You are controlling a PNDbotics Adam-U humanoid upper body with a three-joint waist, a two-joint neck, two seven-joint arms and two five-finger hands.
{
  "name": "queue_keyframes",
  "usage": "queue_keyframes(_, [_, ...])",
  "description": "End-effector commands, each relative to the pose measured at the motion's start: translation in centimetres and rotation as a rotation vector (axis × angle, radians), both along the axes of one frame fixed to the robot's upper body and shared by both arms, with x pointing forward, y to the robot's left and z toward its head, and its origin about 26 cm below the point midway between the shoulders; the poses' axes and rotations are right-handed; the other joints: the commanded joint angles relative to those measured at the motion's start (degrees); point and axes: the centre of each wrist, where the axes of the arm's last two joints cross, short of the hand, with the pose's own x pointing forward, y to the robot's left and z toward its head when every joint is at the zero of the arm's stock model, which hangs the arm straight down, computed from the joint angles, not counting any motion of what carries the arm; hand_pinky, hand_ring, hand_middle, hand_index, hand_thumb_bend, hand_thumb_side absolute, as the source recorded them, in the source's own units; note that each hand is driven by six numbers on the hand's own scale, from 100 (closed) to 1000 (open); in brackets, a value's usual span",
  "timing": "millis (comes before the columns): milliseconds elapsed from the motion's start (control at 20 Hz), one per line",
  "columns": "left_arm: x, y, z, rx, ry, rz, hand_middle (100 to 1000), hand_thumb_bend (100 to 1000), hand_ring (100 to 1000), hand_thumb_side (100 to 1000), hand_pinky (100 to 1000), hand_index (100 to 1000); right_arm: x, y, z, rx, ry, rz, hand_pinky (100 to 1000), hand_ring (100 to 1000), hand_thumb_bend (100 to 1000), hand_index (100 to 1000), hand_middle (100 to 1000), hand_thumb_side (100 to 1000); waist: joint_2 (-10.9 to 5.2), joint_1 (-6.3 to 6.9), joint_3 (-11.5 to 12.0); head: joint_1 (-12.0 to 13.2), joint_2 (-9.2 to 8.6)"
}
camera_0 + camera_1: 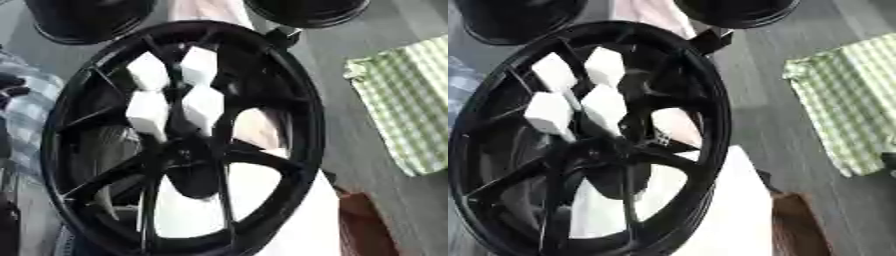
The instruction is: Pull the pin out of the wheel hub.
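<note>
Black wheel hub (184, 140) fills most of the view, standing tilted on a white block (302, 220), spokes toward the camera. Four white chunky pins (166, 90) sit clustered in the upper spokes near the centre, all seated in the hub. Dark shape at the left edge (10, 87) could be the left hand; fingers unreadable, can't tell. Right hand not visible. Green checked cloth (407, 100) lies well apart on the right on the grey table (350, 130). Two black round things (737, 10) sit at the far edge.

- The wheel hub (179, 140) fills the centre-left of the view.
- Four blocks (175, 92) cluster in its upper half.
- A cloth (407, 102) lies to its right, apart.
- Two round objects (87, 17) stand behind it.
</note>
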Motion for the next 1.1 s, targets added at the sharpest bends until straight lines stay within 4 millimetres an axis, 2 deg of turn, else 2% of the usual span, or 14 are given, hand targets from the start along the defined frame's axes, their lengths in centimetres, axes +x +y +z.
queue_keyframes(50, [-0.4, 1.4, 4.5, 0.081, -0.083, 0.036, 567, 100, 601, 622, 615, 769, 0.0, -0.4, 1.3, -0.039, -0.025, -0.005, 686, 621, 652, 802, 586, 218, -0.74, -0.12, -0.1, -0.3, -0.26])
queue_keyframes(250, [-0.6, 1.4, 8.8, 0.189, -0.156, -0.007, 559, 100, 594, 584, 619, 792, -0.1, -0.4, 1.5, -0.046, -0.029, -0.004, 685, 620, 653, 802, 585, 217, -0.74, 0.05, -0.3, -0.7, -0.42])
queue_keyframes(350, [-0.9, 0.7, 11.5, 0.293, -0.203, -0.036, 525, 100, 578, 562, 620, 783, -0.2, -0.4, 1.6, -0.052, -0.027, -0.005, 685, 619, 653, 802, 585, 215, -0.81, 0.15, -0.3, -0.9, -0.39])
queue_keyframes(450, [-1.3, -0.5, 14.3, 0.432, -0.244, -0.074, 534, 100, 570, 539, 625, 789, -0.2, -0.4, 1.6, -0.058, -0.024, -0.005, 685, 618, 654, 801, 585, 215, -0.91, 0.27, -0.3, -1.1, -0.3])
queue_keyframes(800, [-2.7, -6.4, 22.2, 1.037, -0.244, -0.271, 588, 100, 619, 375, 684, 812, -0.5, -0.5, 1.7, -0.078, -0.006, -0.006, 684, 616, 655, 800, 582, 210, -1.38, 0.8, -0.1, -1.6, -0.09])
queue_keyframes(950, [-3.5, -9.5, 24.3, 1.234, -0.267, -0.356, 601, 100, 626, 344, 699, 812, -0.6, -0.5, 1.6, -0.086, 0.002, -0.004, 683, 615, 656, 799, 581, 208, -1.53, 0.94, 0.1, -1.7, 0.04])
queue_keyframes(1100, [-4.3, -13.0, 25.5, 1.375, -0.287, -0.457, 607, 100, 629, 355, 704, 810, -0.7, -0.4, 1.5, -0.091, 0.009, 0.0, 682, 613, 657, 799, 580, 206, -1.61, 0.94, 0.1, -1.7, 0.04])
